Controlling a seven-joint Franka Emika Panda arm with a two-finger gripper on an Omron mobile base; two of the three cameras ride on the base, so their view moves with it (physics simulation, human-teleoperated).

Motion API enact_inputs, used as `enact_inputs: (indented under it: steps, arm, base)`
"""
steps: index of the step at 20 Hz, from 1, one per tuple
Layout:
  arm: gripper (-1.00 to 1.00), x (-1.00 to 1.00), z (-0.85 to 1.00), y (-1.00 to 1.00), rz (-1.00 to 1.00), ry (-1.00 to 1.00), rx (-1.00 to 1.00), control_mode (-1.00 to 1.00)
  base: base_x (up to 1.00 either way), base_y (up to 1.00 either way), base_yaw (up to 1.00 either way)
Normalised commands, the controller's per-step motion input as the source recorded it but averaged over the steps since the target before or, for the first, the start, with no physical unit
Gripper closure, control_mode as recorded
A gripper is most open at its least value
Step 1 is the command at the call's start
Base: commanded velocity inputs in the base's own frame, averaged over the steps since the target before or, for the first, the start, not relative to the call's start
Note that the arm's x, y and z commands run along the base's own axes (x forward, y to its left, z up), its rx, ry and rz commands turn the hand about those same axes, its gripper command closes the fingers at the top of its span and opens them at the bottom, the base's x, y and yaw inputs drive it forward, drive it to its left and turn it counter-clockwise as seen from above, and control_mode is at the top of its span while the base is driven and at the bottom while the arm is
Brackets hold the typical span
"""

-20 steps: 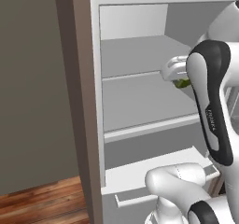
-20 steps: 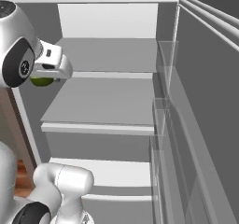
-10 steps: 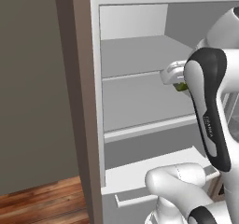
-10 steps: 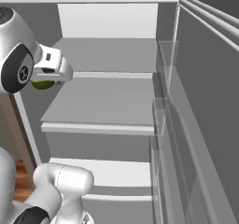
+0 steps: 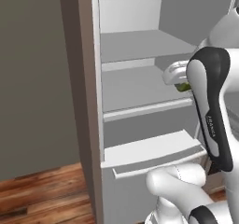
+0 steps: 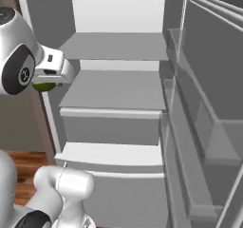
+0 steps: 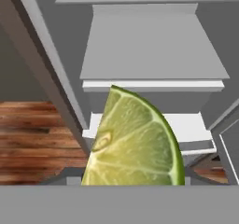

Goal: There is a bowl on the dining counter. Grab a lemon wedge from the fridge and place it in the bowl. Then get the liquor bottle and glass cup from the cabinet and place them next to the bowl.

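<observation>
The two-finger gripper (image 6: 47,82) is holding the small yellow-green lemon wedge (image 7: 133,141) in front of the tall silver-grey fridge's (image 6: 118,46) pale shelves. Its fingers are probably pinching the peel and the straight edge opposite, though they are hidden. The wedge looks light, soft and slippery, so gentle pressure suits it.

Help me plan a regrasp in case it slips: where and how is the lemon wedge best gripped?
Pinch the lemon wedge across its two flat cut faces, near the thick middle, coming from the peel side. The faces give the pads level contact, while the curved rind and thin tips would likely slip. The gripper seems to hold it already.
</observation>
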Motion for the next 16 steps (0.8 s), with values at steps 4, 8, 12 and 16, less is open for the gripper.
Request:
enact_inputs:
  steps: [4, 8, 12, 16]
  arm:
    - [1.0, 0.0, 0.0, 0.0, 0.0, 0.0, 0.0, 1.0]
    - [1.0, 0.0, 0.0, 0.0, 0.0, 0.0, 0.0, 1.0]
    - [1.0, 0.0, 0.0, 0.0, 0.0, 0.0, 0.0, 1.0]
    - [1.0, 0.0, 0.0, 0.0, 0.0, 0.0, 0.0, 1.0]
  base:
    - [-1.0, 0.84, -0.01]
    - [-0.76, 1.0, -0.32]
    - [-0.38, 0.95, -0.52]
    - [-0.23, 0.79, -0.61]
